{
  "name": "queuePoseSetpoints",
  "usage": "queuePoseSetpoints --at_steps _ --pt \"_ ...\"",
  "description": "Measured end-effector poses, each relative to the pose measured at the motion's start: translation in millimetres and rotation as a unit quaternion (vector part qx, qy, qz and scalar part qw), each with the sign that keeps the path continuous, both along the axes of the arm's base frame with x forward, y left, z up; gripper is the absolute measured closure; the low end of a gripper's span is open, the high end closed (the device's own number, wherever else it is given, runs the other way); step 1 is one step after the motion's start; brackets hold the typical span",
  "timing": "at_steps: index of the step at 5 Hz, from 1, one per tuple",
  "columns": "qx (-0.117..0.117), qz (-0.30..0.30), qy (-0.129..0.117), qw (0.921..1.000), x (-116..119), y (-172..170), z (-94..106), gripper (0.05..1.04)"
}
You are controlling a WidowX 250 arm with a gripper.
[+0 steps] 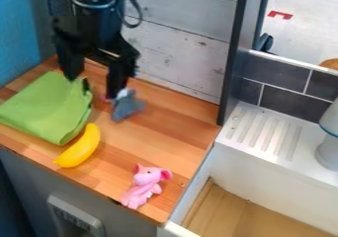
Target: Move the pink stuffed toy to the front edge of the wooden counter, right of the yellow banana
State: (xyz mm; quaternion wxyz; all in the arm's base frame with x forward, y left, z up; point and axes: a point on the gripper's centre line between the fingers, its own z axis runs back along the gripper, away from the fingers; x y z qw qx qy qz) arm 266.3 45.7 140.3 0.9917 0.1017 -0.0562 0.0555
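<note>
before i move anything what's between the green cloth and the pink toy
A yellow banana lies between the green cloth and the pink toy in the camera view.

The gripper [94, 87] is black, the small toy [125, 106] beside it muted grey-blue, the folded cloth [49, 107] plain lime green, the banana [80, 146] bright yellow and the big-eared toy [143, 185] pink. Lighter and darker strips pattern the orange-brown wooden counter [165, 132], while the board wall [178, 53] is whitish grey with dark seams and knots. Pale lines divide the dark grey tiles [277, 72], next to a white ridged drainboard [264, 135], and the wall at the far left is blue.
</note>
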Motion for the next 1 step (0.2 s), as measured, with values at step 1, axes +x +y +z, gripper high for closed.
queuePoseSetpoints --at_steps 1 --pt "-0.037 0.017 0.047 0.9981 -3.7 41.3 -18.0 0.083"
